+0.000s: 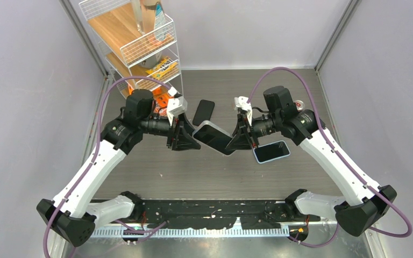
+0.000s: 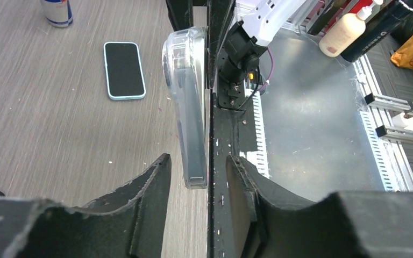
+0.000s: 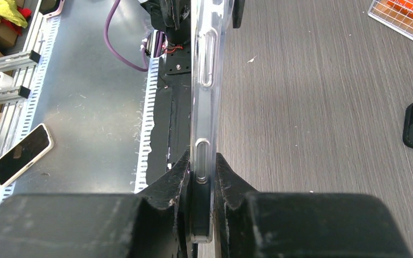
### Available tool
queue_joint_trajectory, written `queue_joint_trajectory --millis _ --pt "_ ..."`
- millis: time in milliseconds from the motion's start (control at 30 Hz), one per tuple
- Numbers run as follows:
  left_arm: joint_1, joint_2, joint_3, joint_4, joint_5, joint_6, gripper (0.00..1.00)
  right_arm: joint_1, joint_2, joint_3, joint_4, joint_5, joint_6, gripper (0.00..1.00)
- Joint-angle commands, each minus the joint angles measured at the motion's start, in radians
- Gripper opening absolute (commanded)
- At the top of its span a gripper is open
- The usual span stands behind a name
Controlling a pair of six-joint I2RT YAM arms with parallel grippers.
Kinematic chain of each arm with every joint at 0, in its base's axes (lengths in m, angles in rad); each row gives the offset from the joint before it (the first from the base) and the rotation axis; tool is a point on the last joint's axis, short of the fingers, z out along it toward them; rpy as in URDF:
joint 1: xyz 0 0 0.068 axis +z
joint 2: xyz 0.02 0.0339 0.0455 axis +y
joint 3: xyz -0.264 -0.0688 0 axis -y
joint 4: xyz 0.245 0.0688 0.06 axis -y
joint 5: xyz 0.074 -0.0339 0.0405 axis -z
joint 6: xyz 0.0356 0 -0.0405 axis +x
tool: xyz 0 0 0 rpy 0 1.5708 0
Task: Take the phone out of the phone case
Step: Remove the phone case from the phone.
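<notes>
A dark phone in a clear phone case (image 1: 214, 137) hangs edge-up above the table between my two arms. My right gripper (image 1: 239, 141) is shut on one end of it; in the right wrist view the fingers (image 3: 178, 177) press both faces of the case (image 3: 204, 80) around a side button. My left gripper (image 1: 193, 141) is open at the other end. In the left wrist view the case's end (image 2: 191, 118) reaches just between the fingertips (image 2: 158, 172), with a gap on each side and no contact.
A light-blue cased phone (image 1: 272, 151) lies on the table under the right arm and shows again (image 2: 123, 70) from the left wrist. A bare black phone (image 1: 204, 112) lies behind. A wire shelf rack (image 1: 140, 43) stands at the back left. A can (image 2: 58, 12) stands far off.
</notes>
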Motion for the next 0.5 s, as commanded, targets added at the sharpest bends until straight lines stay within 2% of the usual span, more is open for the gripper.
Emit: queue_joint_trajectory --millis 0,133,233,467 --pt "0.004 0.004 -0.001 0.094 0.047 -0.055 0.43 0.006 -0.013 0.018 0.043 -0.030 -0.009 0.05" --pt "0.003 0.003 -0.008 0.109 0.051 -0.060 0.35 0.008 -0.015 0.012 0.047 -0.030 -0.008 0.05" --pt "0.003 0.006 -0.011 0.111 0.055 -0.055 0.25 0.007 -0.013 0.014 0.048 -0.031 -0.007 0.05" --pt "0.003 0.012 -0.013 0.073 0.065 -0.011 0.27 0.006 -0.012 0.013 0.048 -0.032 -0.007 0.05"
